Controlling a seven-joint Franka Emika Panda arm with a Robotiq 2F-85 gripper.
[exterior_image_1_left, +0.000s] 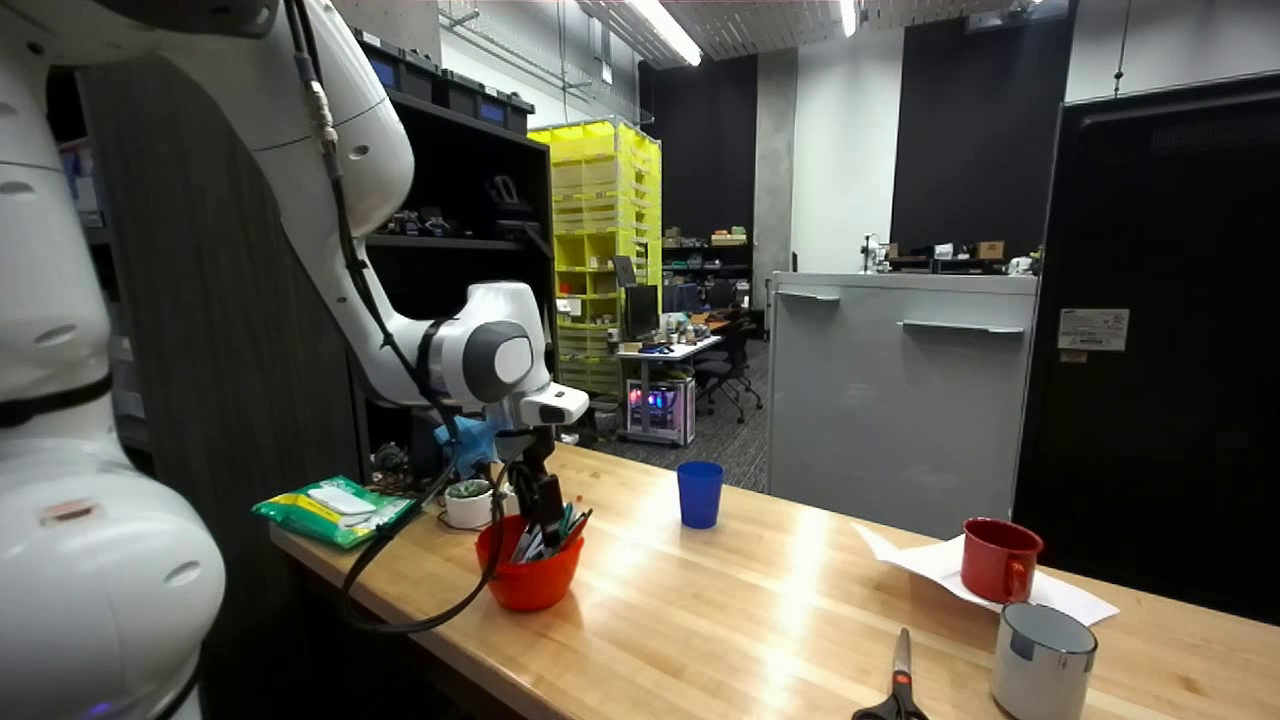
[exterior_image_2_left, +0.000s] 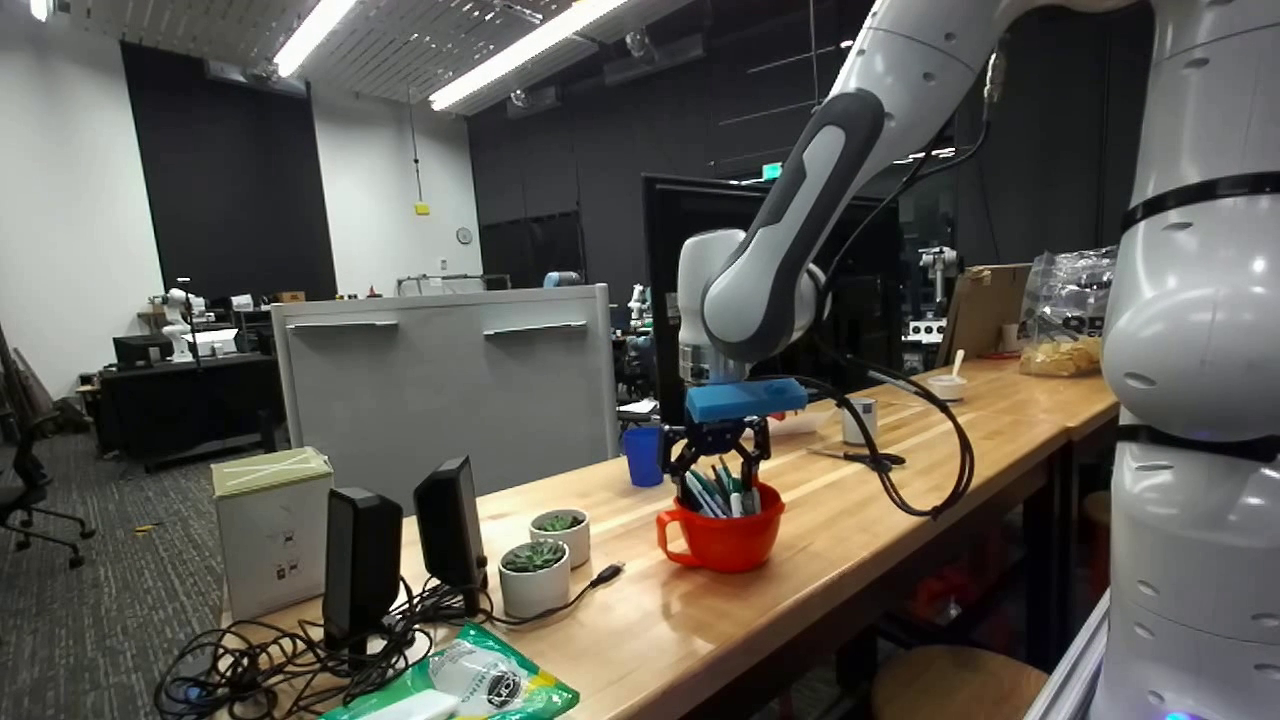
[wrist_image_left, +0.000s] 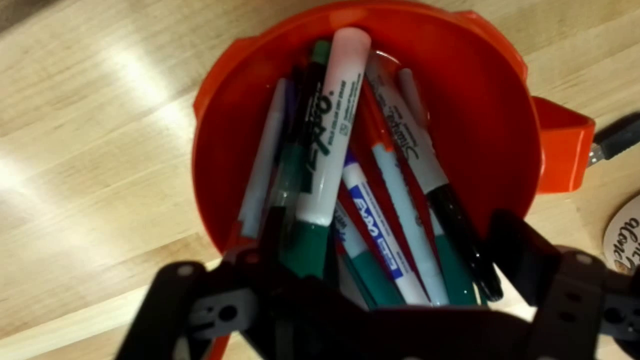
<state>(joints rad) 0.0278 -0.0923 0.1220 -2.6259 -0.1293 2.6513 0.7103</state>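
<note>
A red-orange bowl-shaped cup with a side handle (exterior_image_2_left: 725, 540) stands upright on the wooden table, seen in both exterior views and from above in the wrist view. Several markers lean inside it. Among them are a thick white Expo marker with a green cap (wrist_image_left: 335, 130), a thinner blue-labelled Expo marker (wrist_image_left: 375, 225) and a grey Sharpie with a black cap (wrist_image_left: 410, 130). My gripper (wrist_image_left: 395, 240) points down over the cup, open, its fingers wide apart on either side of the marker ends. The left fingertip overlaps the green-capped marker in view; whether they touch I cannot tell.
A blue cup (exterior_image_1_left: 700, 494) stands beyond the red one. Farther along are a red mug (exterior_image_1_left: 1000, 560) on paper, a metallic mug (exterior_image_1_left: 1042, 665) and scissors (exterior_image_1_left: 902, 690). Potted succulents (exterior_image_2_left: 535, 580), black speakers (exterior_image_2_left: 362, 560), tangled cables and a green packet (exterior_image_2_left: 500, 675) lie nearby.
</note>
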